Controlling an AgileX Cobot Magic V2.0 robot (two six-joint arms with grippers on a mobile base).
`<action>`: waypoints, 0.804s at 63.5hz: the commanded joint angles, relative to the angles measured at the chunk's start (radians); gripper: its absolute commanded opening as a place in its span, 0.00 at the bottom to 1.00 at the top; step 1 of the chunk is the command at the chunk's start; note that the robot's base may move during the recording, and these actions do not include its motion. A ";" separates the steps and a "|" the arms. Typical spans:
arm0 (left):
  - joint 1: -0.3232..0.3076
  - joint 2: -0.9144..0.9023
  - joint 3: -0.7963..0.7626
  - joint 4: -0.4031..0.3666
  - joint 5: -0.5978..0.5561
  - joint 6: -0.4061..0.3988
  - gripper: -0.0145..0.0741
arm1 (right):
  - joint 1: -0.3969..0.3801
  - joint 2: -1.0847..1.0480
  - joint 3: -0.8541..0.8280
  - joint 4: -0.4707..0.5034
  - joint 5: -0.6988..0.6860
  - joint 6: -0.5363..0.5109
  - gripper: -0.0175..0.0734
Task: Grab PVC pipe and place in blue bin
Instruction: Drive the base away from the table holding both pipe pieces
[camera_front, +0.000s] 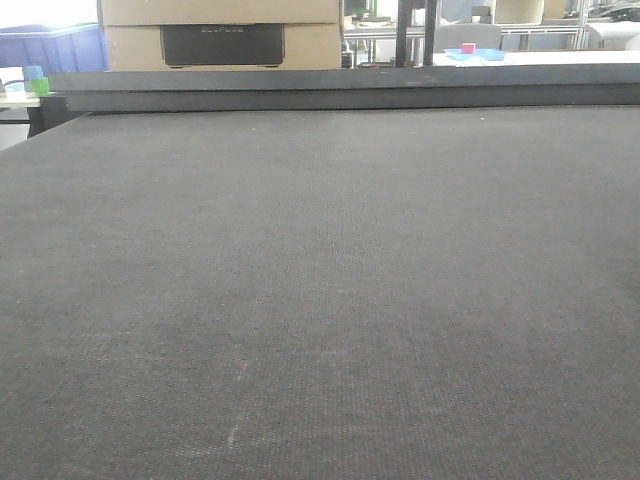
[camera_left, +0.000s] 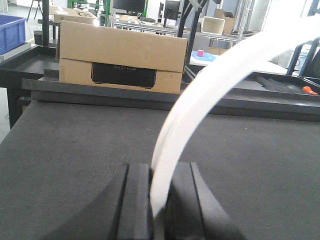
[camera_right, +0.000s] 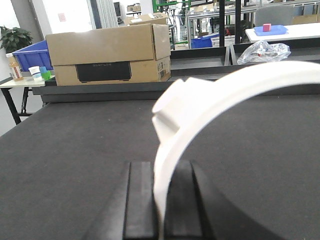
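PVC pipe (camera_left: 215, 80) pinched in left end effector (camera_left: 159, 187) and right end effector (camera_right: 161, 190); dark table (camera_front: 320, 300) spreads wide to far edge.

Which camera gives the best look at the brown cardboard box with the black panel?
The right wrist view: the brown cardboard box shows uncropped, front and one side. The left wrist view shows only its front, beside the white curved plastic pipe in the left pincer. The front view cuts off its top.
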 joint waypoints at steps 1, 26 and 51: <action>-0.006 -0.007 0.001 0.001 -0.021 -0.007 0.04 | 0.002 -0.006 0.001 -0.008 -0.031 -0.009 0.01; -0.006 -0.007 0.001 0.001 -0.023 -0.007 0.04 | 0.002 -0.006 0.001 -0.161 -0.062 -0.009 0.01; -0.006 -0.007 0.001 0.001 -0.023 -0.007 0.04 | 0.002 -0.006 0.001 -0.184 -0.071 -0.009 0.01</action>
